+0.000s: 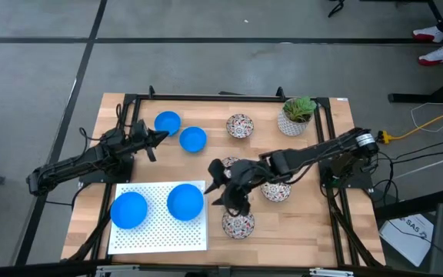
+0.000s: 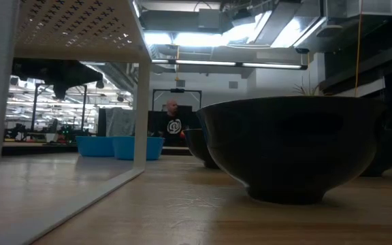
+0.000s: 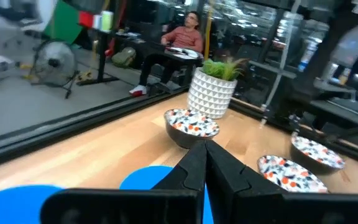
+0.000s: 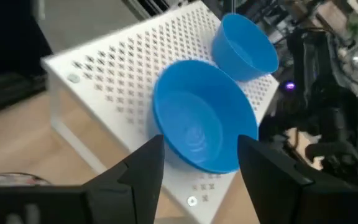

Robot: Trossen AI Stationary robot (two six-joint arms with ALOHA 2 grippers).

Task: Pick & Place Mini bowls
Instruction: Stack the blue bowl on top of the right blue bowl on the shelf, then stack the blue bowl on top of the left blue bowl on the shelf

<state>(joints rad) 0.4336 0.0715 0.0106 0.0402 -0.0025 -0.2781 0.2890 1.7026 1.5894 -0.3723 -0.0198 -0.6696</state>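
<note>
Two blue mini bowls (image 1: 129, 209) (image 1: 184, 201) sit on a white perforated rack (image 1: 156, 231) at the table's near left. Two more blue bowls (image 1: 167, 122) (image 1: 193, 139) stand on the table at the far left. Several floral bowls (image 1: 240, 125) (image 1: 275, 190) (image 1: 238, 224) stand on the table's right half. My right gripper (image 1: 215, 183) is open just right of the rack's right-hand blue bowl (image 4: 197, 124); its fingers (image 4: 145, 168) point toward that bowl from well above the table, with no touch showing. My left gripper (image 1: 158, 138) is shut and empty by the near edge of the left-hand table bowl.
A white pot with a green plant (image 1: 298, 115) stands at the far right. A black frame (image 1: 206, 98) borders the table. In the low view a dark bowl (image 2: 291, 146) stands close and the rack's leg (image 2: 141, 88) beside it. A seated person (image 3: 185, 38) is beyond the table.
</note>
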